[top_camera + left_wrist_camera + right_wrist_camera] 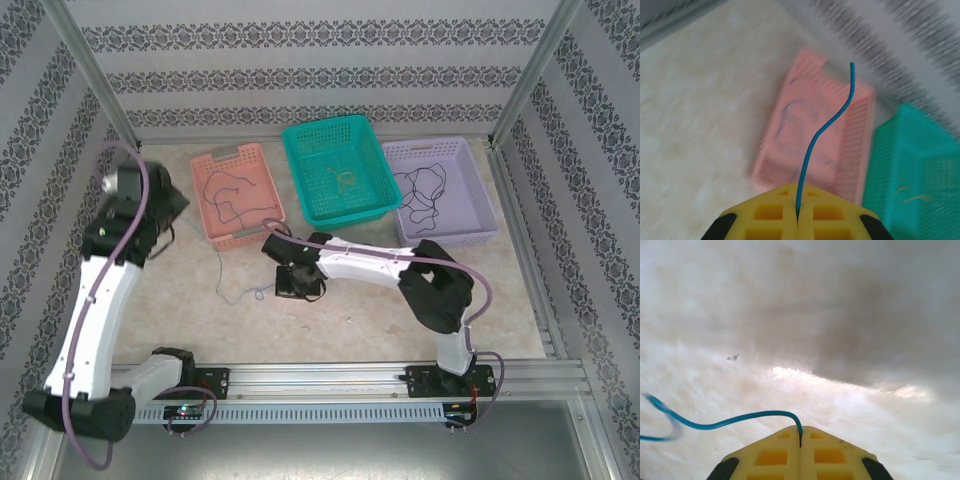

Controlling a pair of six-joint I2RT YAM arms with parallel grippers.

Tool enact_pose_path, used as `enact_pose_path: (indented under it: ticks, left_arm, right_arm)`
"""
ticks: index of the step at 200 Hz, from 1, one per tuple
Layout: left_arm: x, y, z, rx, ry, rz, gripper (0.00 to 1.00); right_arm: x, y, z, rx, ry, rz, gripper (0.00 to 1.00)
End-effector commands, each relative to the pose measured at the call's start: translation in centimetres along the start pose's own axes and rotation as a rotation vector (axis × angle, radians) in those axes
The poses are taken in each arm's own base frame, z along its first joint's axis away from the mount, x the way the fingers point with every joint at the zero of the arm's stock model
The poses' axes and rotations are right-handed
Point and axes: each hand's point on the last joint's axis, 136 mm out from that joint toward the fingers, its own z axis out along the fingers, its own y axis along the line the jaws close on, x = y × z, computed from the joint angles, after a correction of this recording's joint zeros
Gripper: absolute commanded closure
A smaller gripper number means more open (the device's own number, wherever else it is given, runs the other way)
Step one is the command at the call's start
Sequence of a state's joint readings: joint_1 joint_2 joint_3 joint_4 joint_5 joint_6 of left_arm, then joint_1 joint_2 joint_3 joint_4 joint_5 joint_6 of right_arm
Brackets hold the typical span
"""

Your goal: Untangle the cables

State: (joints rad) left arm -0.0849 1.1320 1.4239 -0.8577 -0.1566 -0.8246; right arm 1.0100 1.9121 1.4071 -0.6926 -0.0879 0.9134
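My left gripper (798, 212) is shut on a thin blue cable (812, 145), whose free end sticks up past the yellow fingers (770, 212) toward the pink basket (855, 150). My right gripper (800, 442) is shut on a blue cable (730, 422) that curves away to the left, low over the table. From above, the left gripper (160, 215) hangs left of the pink basket (215, 225). The right gripper (288, 283) sits at the table's middle, with a blue cable (222, 272) lying to its left. Dark cables lie in the pink and purple (482, 185) baskets, a yellowish one in the green basket (305, 170).
The three baskets stand in a row at the back of the table. Metal frame posts (95, 75) and patterned walls close in the sides. The arms' base rail (330, 378) runs along the near edge.
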Motion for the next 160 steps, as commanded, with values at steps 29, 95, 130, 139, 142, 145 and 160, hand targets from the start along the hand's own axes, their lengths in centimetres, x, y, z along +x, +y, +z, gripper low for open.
enact_pose_path:
  ticks: [29, 95, 130, 139, 142, 145, 160]
  left_arm:
    - [-12.2, -12.1, 0.3, 0.262, -0.202, -0.002, 1.0]
    - [-22.7, -17.8, 5.6, 0.447, -0.352, -0.142, 1.0]
    - [-24.7, -17.6, 9.1, 0.515, -0.365, -0.224, 1.0]
    - [-24.8, -17.8, 9.7, 0.53, -0.363, -0.229, 1.0]
    - [-24.8, -17.8, 10.0, 0.53, -0.361, -0.23, 1.0]
    - [-24.8, -17.8, 10.2, 0.533, -0.362, -0.231, 1.0]
    - [-25.0, -17.6, 11.2, 0.535, -0.366, -0.237, 1.0]
  right_arm:
    - [-0.1, -3.9, -5.6, 0.163, -0.108, -0.814, 1.0]
    - [1.1, -6.2, -6.2, 0.238, -0.081, -1.096, 1.0]
    - [1.8, -7.0, -7.1, 0.238, -0.105, -1.111, 1.0]
    - [2.0, -7.2, -7.3, 0.234, -0.112, -1.121, 1.0]
    - [2.1, -7.2, -7.4, 0.234, -0.113, -1.124, 1.0]
    - [2.1, -7.3, -7.4, 0.237, -0.115, -1.126, 1.0]
    - [2.5, -7.8, -7.5, 0.247, -0.106, -1.139, 1.0]
